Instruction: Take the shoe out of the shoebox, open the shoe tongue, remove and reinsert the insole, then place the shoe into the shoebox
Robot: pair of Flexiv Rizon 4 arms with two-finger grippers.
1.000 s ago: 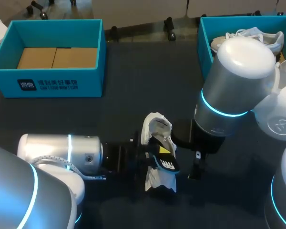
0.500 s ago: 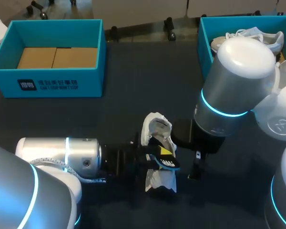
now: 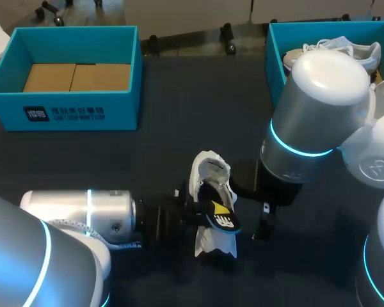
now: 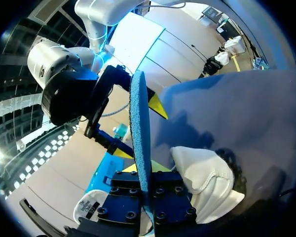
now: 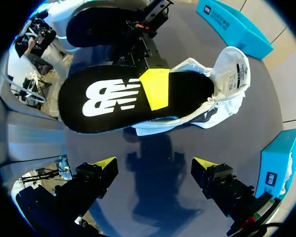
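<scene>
Over the shoe (image 3: 210, 171), left end effector (image 4: 145, 174) clamps white-lettered insole (image 5: 113, 101), right end effector (image 5: 154, 164) open, empty.

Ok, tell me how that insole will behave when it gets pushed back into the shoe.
The insole looks thin edge-on yet juts straight from the left claw, so it is probably light and springy, not floppy. Its rough blue edge suggests foam that grips rather than slips. The shoe lies unheld on the table, so it may slide when pushed.
</scene>
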